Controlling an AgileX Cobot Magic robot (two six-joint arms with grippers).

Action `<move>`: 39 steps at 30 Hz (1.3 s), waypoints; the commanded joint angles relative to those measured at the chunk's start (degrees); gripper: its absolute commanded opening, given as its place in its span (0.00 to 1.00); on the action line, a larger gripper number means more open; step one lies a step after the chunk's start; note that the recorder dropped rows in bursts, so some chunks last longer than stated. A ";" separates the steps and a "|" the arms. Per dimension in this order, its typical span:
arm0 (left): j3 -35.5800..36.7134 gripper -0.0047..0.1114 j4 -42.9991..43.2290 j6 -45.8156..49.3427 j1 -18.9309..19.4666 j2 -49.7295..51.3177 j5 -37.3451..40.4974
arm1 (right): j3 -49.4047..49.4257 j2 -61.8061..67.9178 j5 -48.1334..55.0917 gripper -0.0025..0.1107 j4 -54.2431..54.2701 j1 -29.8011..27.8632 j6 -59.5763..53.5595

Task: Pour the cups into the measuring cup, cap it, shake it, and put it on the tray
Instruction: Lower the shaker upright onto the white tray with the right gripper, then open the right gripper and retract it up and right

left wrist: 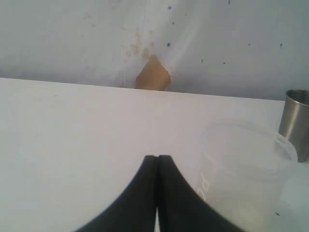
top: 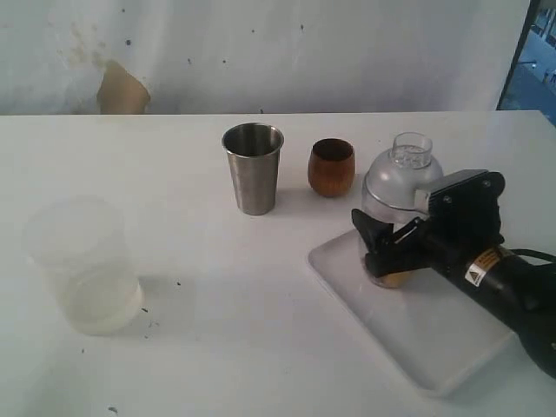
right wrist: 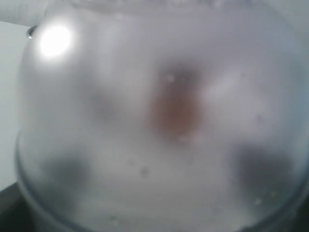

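The right pincer (top: 382,250) stood spread wide around the capped measuring cup (top: 391,276), apparently clasping it upright on the tray (top: 434,334). The left pincer (left wrist: 157,164) was closed, empty. A good release would open fully, then back away without nudging the cup.

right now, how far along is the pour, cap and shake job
Done, apparently: steel tumbler and wooden cup stand upright on the table, and the cap sits on the measuring cup, which holds something brownish. In hand: right gripper clasps it on the tray. Remaining: release and withdraw. Shaking can't be confirmed.
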 commanded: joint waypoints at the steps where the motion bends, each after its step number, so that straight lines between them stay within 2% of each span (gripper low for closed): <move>1: 0.25 0.04 0.19 -0.14 -0.06 -0.25 -0.57 | -0.51 0.09 -1.75 0.02 -1.33 -0.27 0.60; 12: 0.25 0.04 0.19 -0.14 -0.06 -0.25 -0.57 | -0.51 -0.01 -1.75 0.05 -1.64 -0.27 0.60; 15: 0.25 0.04 0.19 -0.14 -0.06 -0.25 -0.57 | -0.51 -0.01 -1.75 0.20 -3.63 -0.27 0.60; 21: 0.25 0.04 0.19 -0.14 -0.06 -0.25 -0.57 | -0.51 -0.01 -1.75 0.81 -3.75 -0.27 0.60; 24: 0.25 0.04 0.19 -0.14 -0.06 -0.25 -0.57 | -0.51 -0.01 -1.75 0.94 -3.39 -0.27 0.60; 32: 0.25 0.04 0.19 -0.14 -0.06 -0.25 -0.57 | -0.51 -0.01 -1.75 0.95 -5.52 -0.27 1.45; 39: 0.25 0.04 0.19 -0.14 -0.06 -0.25 -0.57 | -0.51 -5.33 3.23 0.95 -0.03 -0.27 1.45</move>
